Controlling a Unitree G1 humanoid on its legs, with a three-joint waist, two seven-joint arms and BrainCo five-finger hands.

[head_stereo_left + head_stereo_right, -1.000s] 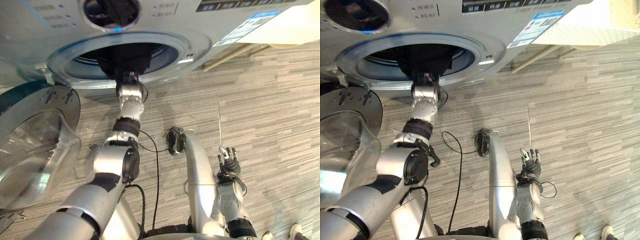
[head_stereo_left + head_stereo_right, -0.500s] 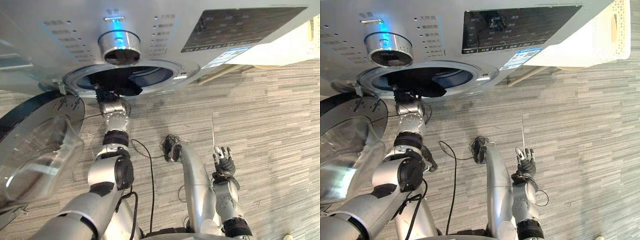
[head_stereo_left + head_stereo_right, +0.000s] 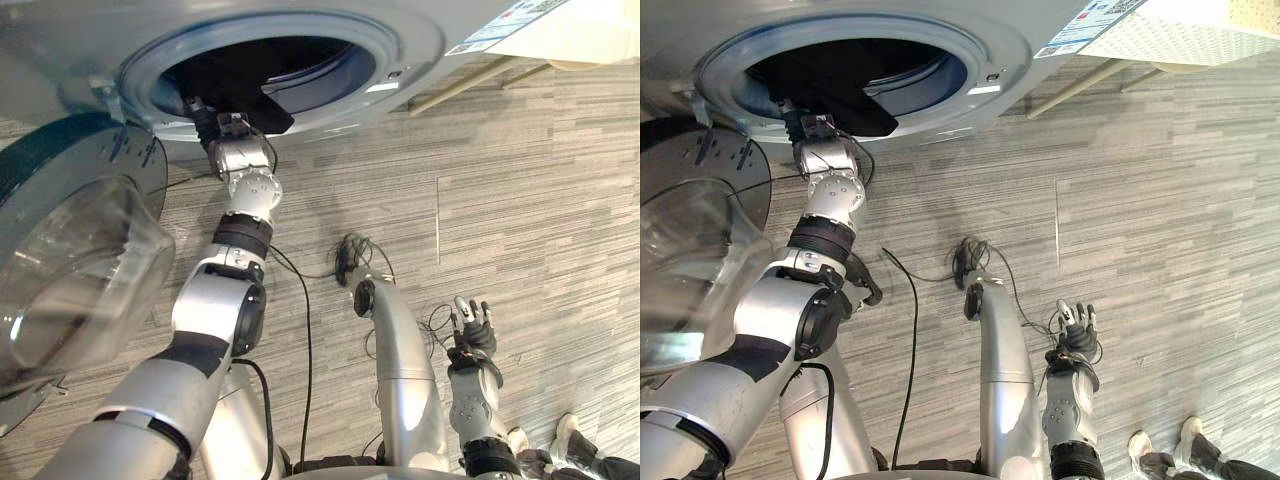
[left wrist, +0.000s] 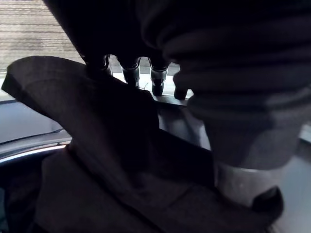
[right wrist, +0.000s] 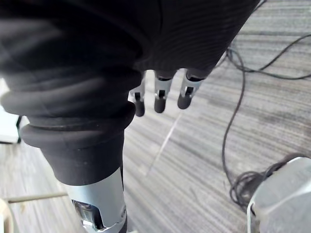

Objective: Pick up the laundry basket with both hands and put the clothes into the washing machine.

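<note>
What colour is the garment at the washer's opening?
The garment is black; clearest in the left wrist view.

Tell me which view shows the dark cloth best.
The left wrist view: the cloth lies close, its folds plain. Both eye views show it small, a dark shape in the mouth of the washer.

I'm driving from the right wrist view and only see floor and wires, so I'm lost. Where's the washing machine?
Observer: The washing machine is in front of the robot, its round door open on the robot's left.
Operator: Is anything inside?
Observer: A dark cloth lies in the drum's mouth.
Operator: Where's my other hand?
Observer: The left hand is up at the mouth's lower rim, against the dark cloth.
</note>
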